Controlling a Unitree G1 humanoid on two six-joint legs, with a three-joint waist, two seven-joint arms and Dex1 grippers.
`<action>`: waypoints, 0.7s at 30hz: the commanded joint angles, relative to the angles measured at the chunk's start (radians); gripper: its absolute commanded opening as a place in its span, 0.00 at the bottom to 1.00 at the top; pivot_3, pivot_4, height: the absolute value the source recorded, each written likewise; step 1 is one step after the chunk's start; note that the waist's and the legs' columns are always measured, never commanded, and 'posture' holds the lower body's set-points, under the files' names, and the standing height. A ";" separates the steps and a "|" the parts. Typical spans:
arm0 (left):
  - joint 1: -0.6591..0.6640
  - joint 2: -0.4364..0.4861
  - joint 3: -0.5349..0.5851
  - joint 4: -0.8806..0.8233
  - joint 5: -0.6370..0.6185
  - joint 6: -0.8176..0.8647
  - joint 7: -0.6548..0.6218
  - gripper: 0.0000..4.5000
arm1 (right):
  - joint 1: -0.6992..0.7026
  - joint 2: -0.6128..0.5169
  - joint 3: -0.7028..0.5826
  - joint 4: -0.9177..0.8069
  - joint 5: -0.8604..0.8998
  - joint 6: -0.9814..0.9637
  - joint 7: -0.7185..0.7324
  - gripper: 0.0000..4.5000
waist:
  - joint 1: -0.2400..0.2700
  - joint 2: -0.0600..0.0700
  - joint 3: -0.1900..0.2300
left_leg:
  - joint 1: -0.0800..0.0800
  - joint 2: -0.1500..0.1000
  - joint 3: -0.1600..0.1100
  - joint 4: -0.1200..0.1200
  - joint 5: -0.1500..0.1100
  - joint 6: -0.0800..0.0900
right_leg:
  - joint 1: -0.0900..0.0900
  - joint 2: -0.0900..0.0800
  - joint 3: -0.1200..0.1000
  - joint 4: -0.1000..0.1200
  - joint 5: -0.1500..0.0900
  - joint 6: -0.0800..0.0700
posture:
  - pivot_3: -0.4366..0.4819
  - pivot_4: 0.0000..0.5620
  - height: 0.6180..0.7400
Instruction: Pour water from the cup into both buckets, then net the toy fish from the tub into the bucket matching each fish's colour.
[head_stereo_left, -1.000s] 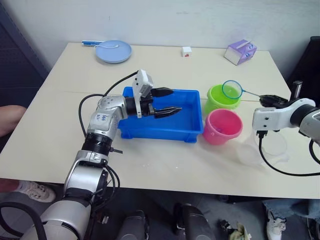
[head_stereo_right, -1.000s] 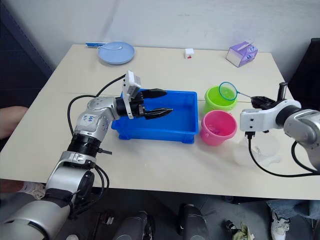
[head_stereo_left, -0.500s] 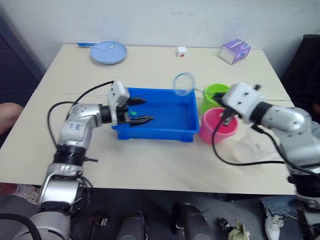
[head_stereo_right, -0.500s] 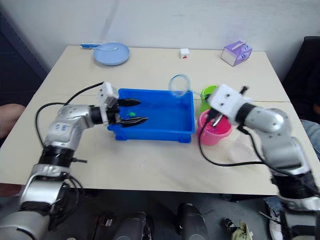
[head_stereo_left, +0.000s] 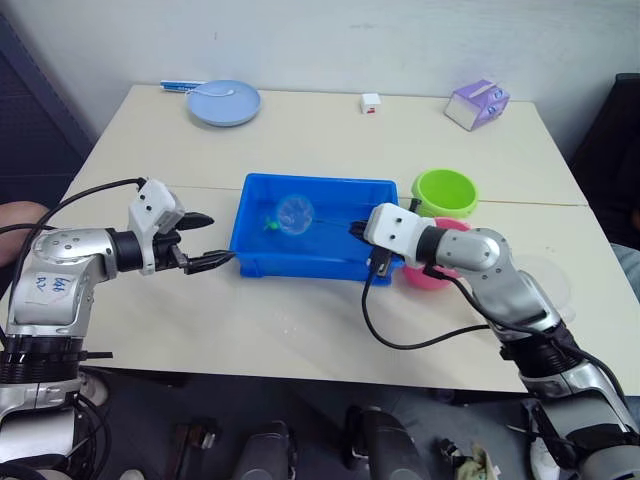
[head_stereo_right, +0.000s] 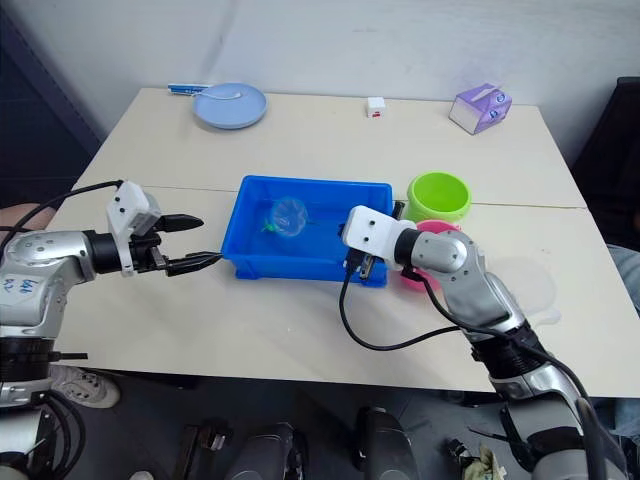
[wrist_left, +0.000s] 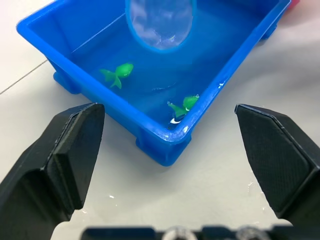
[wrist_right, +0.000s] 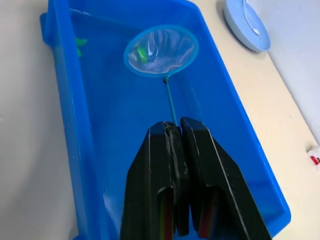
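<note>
The blue tub (head_stereo_left: 312, 262) stands mid-table with water in it and two green toy fish (wrist_left: 119, 72) (wrist_left: 186, 104). My right gripper (wrist_right: 172, 127) is shut on the thin handle of a small round net (wrist_right: 161, 50), whose hoop hangs low inside the tub over one green fish. My left gripper (head_stereo_left: 220, 238) is open and holds nothing, just off the tub's left end. The green bucket (head_stereo_left: 445, 192) stands right of the tub. The pink bucket (head_stereo_left: 452, 272) is partly hidden behind my right arm. The clear cup (head_stereo_left: 548, 290) is at the far right.
A pale blue plate (head_stereo_left: 225, 102) with a spoon sits at the back left. A small white cube (head_stereo_left: 371, 101) and a purple box (head_stereo_left: 478, 103) are along the back edge. A cable trails from my right arm across the front of the table.
My right arm has swung the net from above the buckets leftwards and down into the tub. My left gripper has pulled back from above the tub to its left side.
</note>
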 joint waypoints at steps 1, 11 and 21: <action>0.028 0.035 0.056 -0.059 -0.028 0.029 0.014 1.00 | -0.037 0.026 0.021 0.043 -0.046 -0.090 -0.007 0.17 | -0.003 0.000 0.000 | 0.000 0.000 0.000 0.000 0.000 0.000 | 0.000 0.000 0.000 0.000 0.000 0.000 | 0.48 0.27 1.00; 0.050 0.070 0.061 -0.103 -0.051 0.068 0.015 1.00 | -0.076 0.011 0.087 0.195 -0.141 -0.297 0.063 0.17 | -0.006 0.000 0.000 | 0.000 0.000 0.000 0.000 0.000 0.000 | 0.000 0.000 0.000 0.000 0.000 0.000 | 0.48 0.27 1.00; 0.065 0.061 0.063 -0.153 -0.065 0.091 0.037 1.00 | -0.047 0.040 0.063 0.200 -0.052 -0.294 0.178 0.17 | -0.020 0.000 0.000 | 0.000 0.001 -0.001 0.000 0.000 0.000 | 0.000 0.000 0.000 0.000 0.000 0.000 | 0.48 0.27 1.00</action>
